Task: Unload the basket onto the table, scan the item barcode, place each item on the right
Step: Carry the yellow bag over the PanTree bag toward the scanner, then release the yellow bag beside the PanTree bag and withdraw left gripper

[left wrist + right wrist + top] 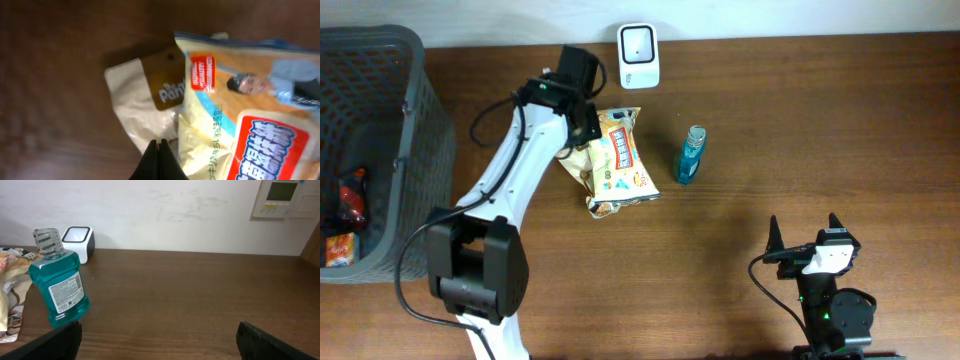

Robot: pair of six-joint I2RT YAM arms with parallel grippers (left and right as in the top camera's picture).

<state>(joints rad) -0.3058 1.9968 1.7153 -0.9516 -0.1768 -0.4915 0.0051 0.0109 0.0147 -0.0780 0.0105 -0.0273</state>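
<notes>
Slippage is the main risk: the left gripper (158,148) is closed right down, its tips meeting where the yellow-and-orange printed plastic snack bag (240,110) overlaps the pale beige pouch with a brown label (137,100), and I cannot tell whether any film is pinched between them. If it has caught only a thin fold, or nothing, a lift would likely leave the bag on the dark wooden surface (800,120); if it has caught both wrappers, both could rise together and the wrong face could be shown. Crinkled film could also bend the barcode, which I cannot find in any view. The two bags lie overlapped near the far edge of the surface, left of centre, just short of the small white box-shaped scanner (639,55) at that edge. The teal plastic mouthwash bottle (690,156) is just beside the bags on their right, near enough for a swinging bag to knock it. The right gripper (159,342) sits near the front-right corner, fingers spread wide and empty, well apart from everything. The grey mesh basket (425,110) takes the left edge; the right half of the surface gives open room
</notes>
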